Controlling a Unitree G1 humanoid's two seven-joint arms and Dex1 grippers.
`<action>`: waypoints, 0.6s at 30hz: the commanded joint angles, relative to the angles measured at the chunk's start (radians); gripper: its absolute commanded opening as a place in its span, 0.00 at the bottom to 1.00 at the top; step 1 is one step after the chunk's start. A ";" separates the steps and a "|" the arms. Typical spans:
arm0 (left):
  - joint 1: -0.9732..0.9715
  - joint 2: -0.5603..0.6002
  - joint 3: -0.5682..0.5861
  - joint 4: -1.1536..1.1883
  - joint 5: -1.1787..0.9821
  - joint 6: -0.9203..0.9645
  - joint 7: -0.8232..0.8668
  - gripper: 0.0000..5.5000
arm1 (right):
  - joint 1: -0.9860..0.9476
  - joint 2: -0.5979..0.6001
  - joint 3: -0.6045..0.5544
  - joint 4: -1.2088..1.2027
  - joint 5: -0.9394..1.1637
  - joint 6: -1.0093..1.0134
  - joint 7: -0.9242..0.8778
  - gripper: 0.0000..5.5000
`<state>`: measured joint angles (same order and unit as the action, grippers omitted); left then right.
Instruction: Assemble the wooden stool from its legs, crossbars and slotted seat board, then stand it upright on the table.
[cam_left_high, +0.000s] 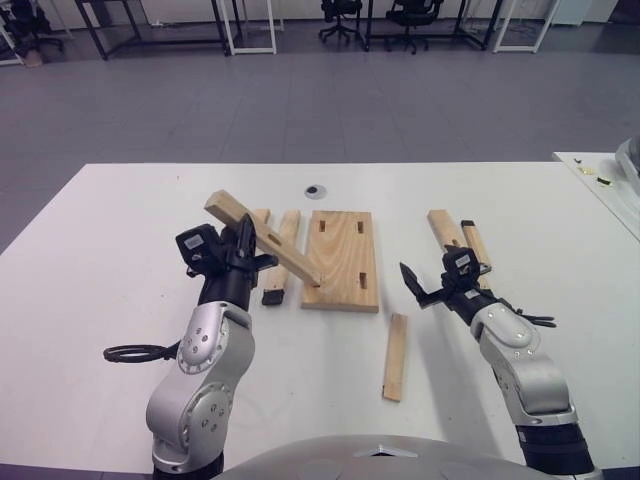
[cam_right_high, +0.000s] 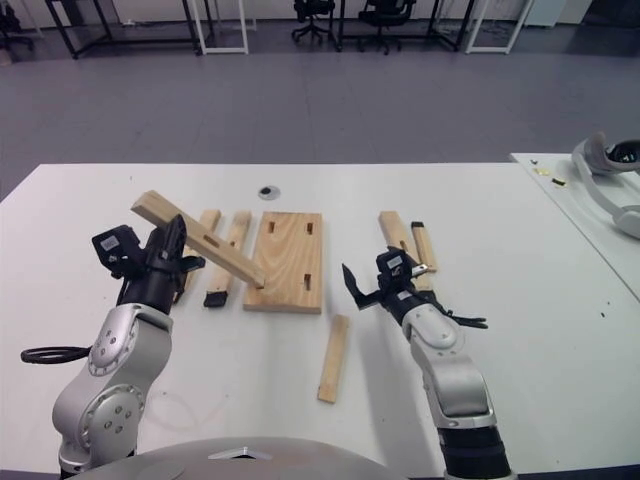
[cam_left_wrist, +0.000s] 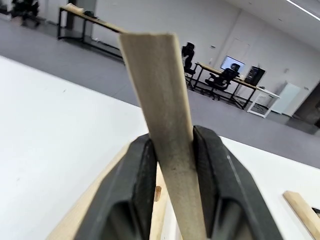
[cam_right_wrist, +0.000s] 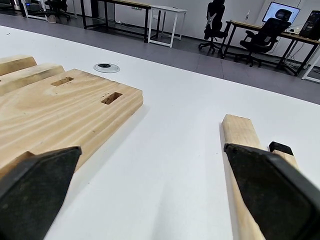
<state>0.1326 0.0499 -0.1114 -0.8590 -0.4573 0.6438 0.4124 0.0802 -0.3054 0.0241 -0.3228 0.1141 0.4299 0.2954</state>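
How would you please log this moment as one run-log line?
left jaws: shut on leg, tilted, lower end at seat board edge | right jaws: open above table | loose wooden piece: flat before board

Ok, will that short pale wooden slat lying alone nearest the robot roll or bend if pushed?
The short pale wooden slat looks flat-faced, so it should slide, not roll. Solid wood: probably stiff. Being long, it may pivot if pushed off-centre.

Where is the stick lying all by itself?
In the eye views, the lone stick lies on the table in front of the seat board, near the right hand.
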 joint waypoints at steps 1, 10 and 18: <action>-0.043 0.035 -0.091 -0.010 0.087 0.154 0.021 0.18 | -0.047 -0.014 0.012 -0.013 -0.019 0.029 0.001 0.97; -0.008 0.003 -0.356 0.124 0.312 0.160 0.019 0.18 | -0.138 -0.033 0.027 0.020 -0.035 0.049 0.037 0.97; -0.039 -0.044 -0.293 0.142 0.393 0.122 -0.040 0.25 | -0.111 -0.018 0.044 0.020 -0.036 0.038 0.041 0.97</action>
<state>0.0676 0.0071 -0.4436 -0.7723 -0.0611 0.6961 0.3982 -0.0431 -0.3305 0.0552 -0.3037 0.0816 0.4680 0.3371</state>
